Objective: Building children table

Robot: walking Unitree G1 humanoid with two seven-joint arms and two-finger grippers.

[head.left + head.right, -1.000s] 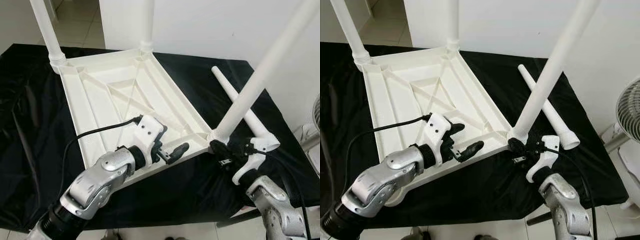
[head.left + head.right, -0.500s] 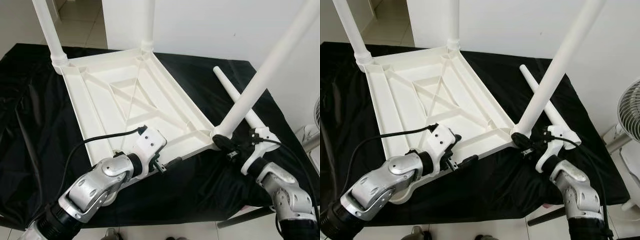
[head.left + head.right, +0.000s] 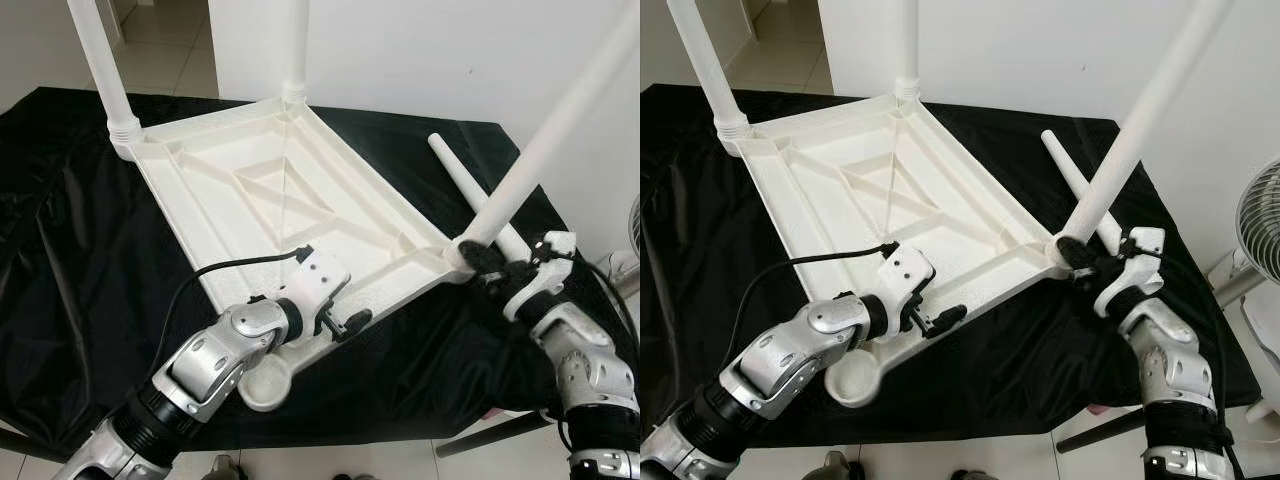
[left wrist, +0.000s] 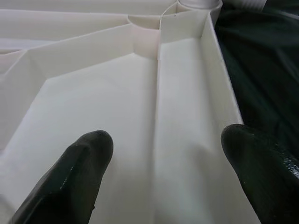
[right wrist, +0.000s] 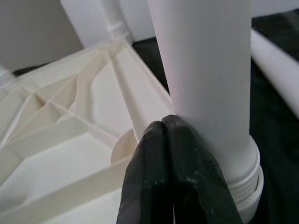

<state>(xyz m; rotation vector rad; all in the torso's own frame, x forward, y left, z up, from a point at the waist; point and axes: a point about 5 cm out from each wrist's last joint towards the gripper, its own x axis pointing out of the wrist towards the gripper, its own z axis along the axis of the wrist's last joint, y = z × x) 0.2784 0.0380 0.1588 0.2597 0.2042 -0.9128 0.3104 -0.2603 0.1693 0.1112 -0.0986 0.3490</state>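
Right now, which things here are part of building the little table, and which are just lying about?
Part of the job: upturned white tabletop, three fitted legs, loose leg, empty corner socket, left gripper, right gripper.
Just about: black cloth, fan.

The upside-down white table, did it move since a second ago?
Yes. The table top has turned on the black cloth, so its near empty leg socket now shows beyond the left arm. The left gripper, open, stays at the near rim. The right gripper has kept to the base of the near-right leg. The loose leg has not moved.
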